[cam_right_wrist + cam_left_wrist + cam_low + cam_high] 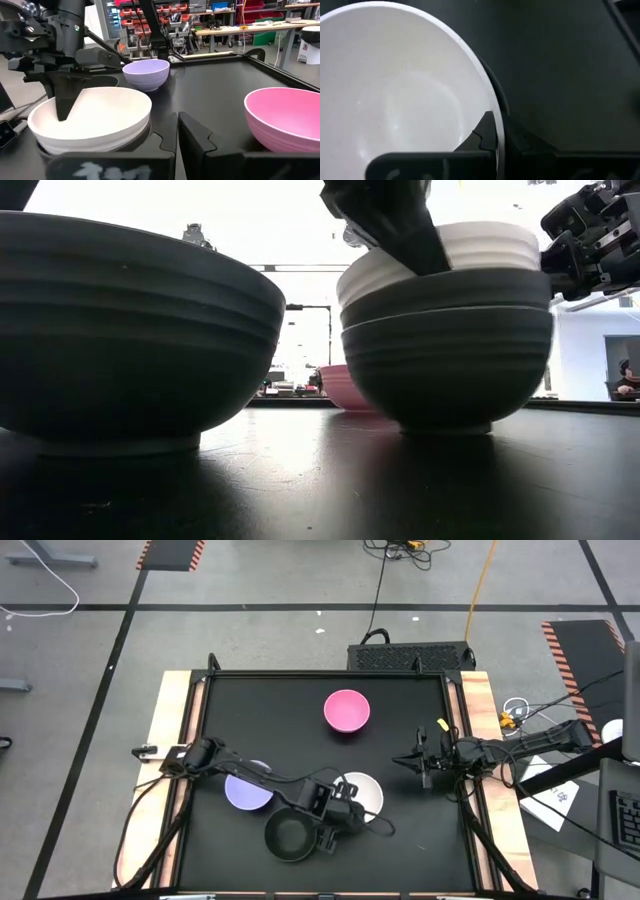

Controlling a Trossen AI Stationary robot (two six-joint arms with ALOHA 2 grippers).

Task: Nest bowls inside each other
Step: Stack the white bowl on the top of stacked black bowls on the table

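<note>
High view had the left gripper (pixel 345 808) down at the near middle of the black table (pixel 400 830), its fingers pinched tight on the rim of the white bowl (pixel 366 790). Low view showed that white bowl (pixel 500 242) sitting tilted in a stack, with a black bowl (pixel 450 295) under it and another black bowl (pixel 450 365) at the bottom, standing on the table. A third black bowl (pixel 287 835) stood alone just beside the stack, nearer the front edge. The lavender bowl (pixel 246 790) sat on the left, partly under the left arm, and the pink bowl (pixel 347 710) was well apart toward the far side. Over on the right, the right gripper (pixel 405 761) waited by the table's right edge, fingers shut with nothing in them. No brand, label or writing could be read on any bowl or gripper; the bins in the room behind were too small to make out.
</note>
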